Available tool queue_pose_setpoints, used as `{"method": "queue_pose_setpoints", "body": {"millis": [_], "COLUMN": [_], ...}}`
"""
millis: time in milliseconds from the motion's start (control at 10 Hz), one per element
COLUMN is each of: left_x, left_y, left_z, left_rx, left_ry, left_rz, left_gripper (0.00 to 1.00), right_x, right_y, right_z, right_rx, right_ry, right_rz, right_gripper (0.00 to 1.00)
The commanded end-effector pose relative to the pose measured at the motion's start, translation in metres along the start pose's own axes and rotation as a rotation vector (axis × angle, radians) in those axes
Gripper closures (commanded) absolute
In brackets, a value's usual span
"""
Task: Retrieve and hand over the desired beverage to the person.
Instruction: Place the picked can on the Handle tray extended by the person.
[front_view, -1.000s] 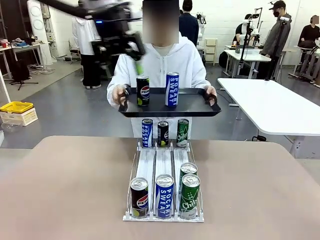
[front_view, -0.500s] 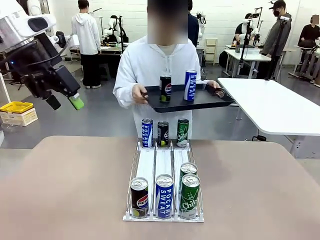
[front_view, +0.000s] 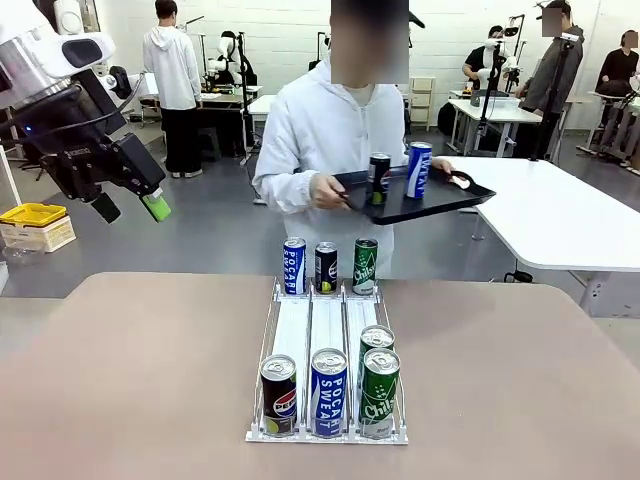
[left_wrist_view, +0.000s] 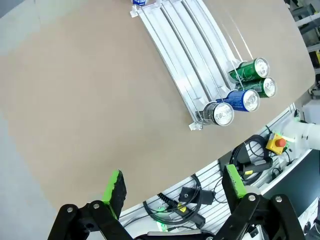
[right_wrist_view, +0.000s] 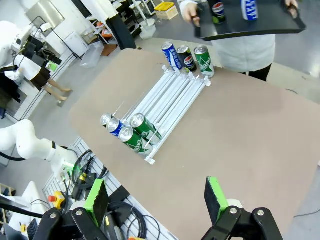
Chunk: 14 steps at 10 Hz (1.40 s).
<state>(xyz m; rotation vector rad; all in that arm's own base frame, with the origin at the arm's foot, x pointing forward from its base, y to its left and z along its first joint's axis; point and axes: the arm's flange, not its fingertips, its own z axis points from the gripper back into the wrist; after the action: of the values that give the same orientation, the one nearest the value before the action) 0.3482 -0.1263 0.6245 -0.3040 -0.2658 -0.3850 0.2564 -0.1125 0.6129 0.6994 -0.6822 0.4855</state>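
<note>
the left gripper (front_view: 130, 207) hangs high at the table's left, jaws wide apart and empty; the right gripper (right_wrist_view: 157, 200) is spread open too, holding nothing. the person (front_view: 330, 150) stands beyond the rack (front_view: 328, 340), turned aside, carrying a black tray (front_view: 425, 205) with 2 cans.

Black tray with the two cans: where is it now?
Front view: the black tray is right of centre, held by the person above the far white table's edge.

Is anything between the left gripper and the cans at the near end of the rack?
Nothing visible. The left gripper hangs open, high off the table's left side. Between it and the near cans in the rack lies bare table. The person holds the tray beyond the far edge.
</note>
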Motion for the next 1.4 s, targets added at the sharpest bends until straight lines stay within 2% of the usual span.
{"method": "queue_pose_setpoints", "body": {"millis": [0,1100,1300], "left_x": [-0.003,-0.001,-0.018], "left_y": [0.002,-0.001,0.023], "left_z": [0.003,0.002,0.019], "left_rx": [-0.012,-0.007,-0.072], "left_ry": [-0.005,-0.003,-0.073], "left_rz": [-0.029,-0.011,-0.140], "left_gripper": [0.00,0.00,0.00], "right_x": [0.000,0.000,0.000], "right_y": [0.000,0.000,0.000], "right_z": [-0.002,-0.002,-0.002], "right_rx": [0.026,0.026,0.026], "right_ry": [-0.017,-0.017,-0.017], "right_rz": [0.014,0.014,0.014], "right_gripper": [0.00,0.00,0.00]}}
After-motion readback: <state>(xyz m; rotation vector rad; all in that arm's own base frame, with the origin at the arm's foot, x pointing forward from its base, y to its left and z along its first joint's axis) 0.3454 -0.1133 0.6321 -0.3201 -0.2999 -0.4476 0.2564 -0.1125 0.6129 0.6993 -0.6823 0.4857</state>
